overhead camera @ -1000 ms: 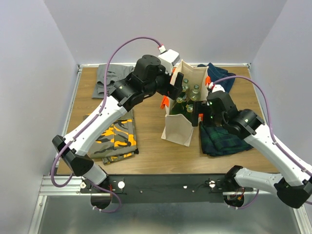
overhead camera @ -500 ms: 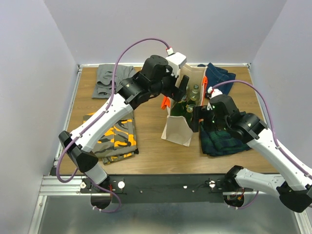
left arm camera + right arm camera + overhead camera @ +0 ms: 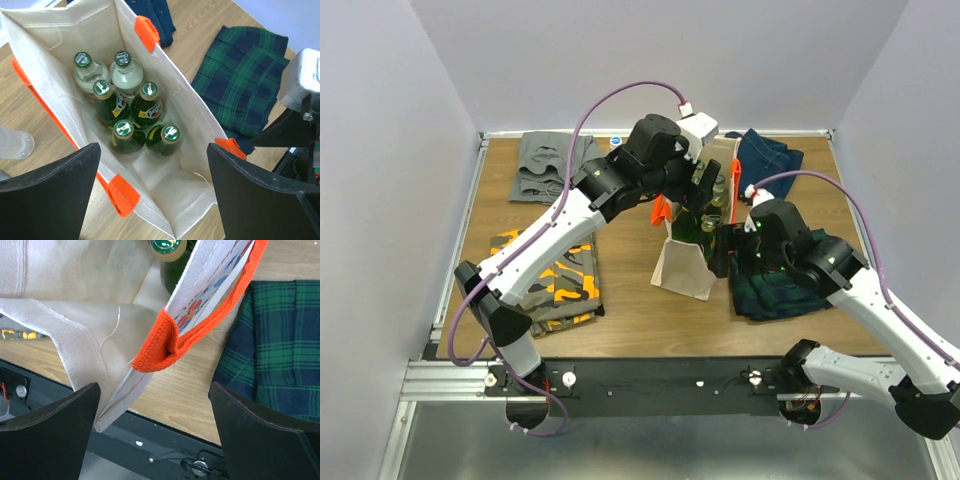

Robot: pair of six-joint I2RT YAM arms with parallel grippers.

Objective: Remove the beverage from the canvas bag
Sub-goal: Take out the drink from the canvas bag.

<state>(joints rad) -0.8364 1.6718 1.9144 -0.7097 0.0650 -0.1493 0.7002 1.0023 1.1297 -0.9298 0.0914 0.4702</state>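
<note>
The left fingers [image 3: 55, 195] are spread wide and grasp nothing; they hang over the open mouth of the canvas bag [image 3: 176, 196], looking at a steep slant at the bottles [image 3: 149, 107] inside it: four green ones and two clear ones, all capped and packed at the far end. The near end of the bag's floor is bare. The right fingers [image 3: 50, 435] are released too, one on each side of the bag's right wall where an orange handle [image 3: 161, 347] is sewn on, without pinching it. The bag stands upright near the middle of the wooden desk [image 3: 620, 300]. A folded plaid cloth [image 3: 775, 285] lies just beside it on the right, and a camouflage garment [image 3: 560, 285] lies apart on the left. A grey garment [image 3: 540, 165] and a blue garment [image 3: 772, 155] lie along the far edge. Pale walls [image 3: 380, 150] close in three sides. Bare wood lies in front of the bag, up to the black rail [image 3: 660, 375]. A second ago the left wrist was beside the bag's left rim; it has since swung over the opening. The right arm has edged closer, and the bag has kept its place.
</note>
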